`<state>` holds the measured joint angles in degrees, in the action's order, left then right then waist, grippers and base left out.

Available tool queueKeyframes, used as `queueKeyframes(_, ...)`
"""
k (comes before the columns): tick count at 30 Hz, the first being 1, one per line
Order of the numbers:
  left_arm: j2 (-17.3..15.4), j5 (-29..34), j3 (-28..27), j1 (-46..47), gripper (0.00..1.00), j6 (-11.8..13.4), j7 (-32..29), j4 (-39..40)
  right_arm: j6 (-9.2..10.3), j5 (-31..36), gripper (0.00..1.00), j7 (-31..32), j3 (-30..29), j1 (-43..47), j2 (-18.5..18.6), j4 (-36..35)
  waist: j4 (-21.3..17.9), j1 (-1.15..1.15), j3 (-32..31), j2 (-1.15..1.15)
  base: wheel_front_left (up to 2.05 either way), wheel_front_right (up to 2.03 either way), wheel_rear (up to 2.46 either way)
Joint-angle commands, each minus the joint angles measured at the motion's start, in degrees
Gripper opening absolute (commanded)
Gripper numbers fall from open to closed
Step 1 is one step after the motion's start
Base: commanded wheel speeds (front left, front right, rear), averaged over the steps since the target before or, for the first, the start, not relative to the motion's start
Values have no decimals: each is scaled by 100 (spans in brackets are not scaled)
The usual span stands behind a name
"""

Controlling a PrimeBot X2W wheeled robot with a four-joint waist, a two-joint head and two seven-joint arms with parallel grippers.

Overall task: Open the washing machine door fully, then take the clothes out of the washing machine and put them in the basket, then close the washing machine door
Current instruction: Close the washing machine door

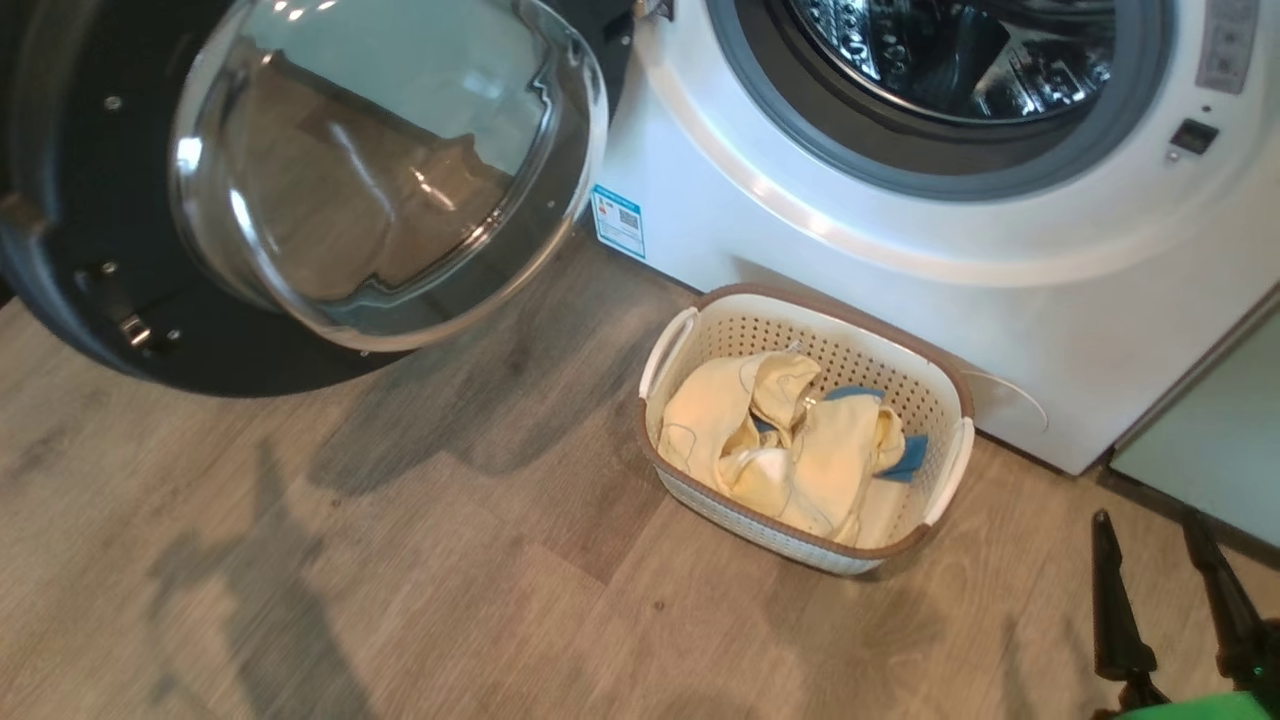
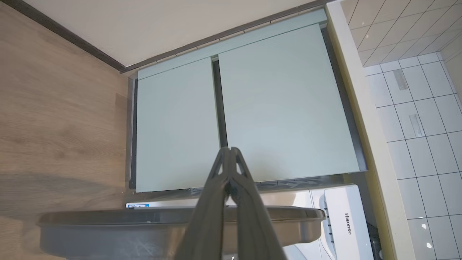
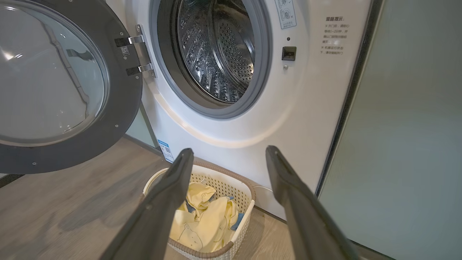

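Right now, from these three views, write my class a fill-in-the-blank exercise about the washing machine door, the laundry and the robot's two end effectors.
1. The washing machine door stands ____.
2. The clothes lie inside the ____.
3. The right end effector is open, while the left end effector is ____.

Missing words: open; basket; shut.

floor: grey-brown wood-look planks with soft shadows across them. basket sits directly on it, just in front of the washing machine, which also stands on the floor. clothes are piled inside the basket.
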<state>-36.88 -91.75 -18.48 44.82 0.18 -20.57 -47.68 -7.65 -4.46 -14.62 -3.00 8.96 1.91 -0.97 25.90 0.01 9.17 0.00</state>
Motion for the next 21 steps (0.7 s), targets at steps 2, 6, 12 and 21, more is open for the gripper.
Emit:
queueKeyframes(2,-396,-28,-110,74,0,-1,-97,222,16,42,100,-38,114,-242,151,-225,-74,-1,85,0,0,0,0)
queueKeyframes(6,-344,-53,-132,31,0,31,-111,282,16,36,100,-38,103,-279,174,-244,-157,-1,204,0,0,0,0)
queueKeyframes(12,-267,-39,-102,-28,0,61,-146,395,16,34,100,-38,61,-305,207,-276,-203,-1,354,0,0,0,0)
queueKeyframes(21,-209,15,-11,-88,0,136,-239,560,16,37,100,-38,52,-400,243,-277,-206,-1,493,0,0,0,0)
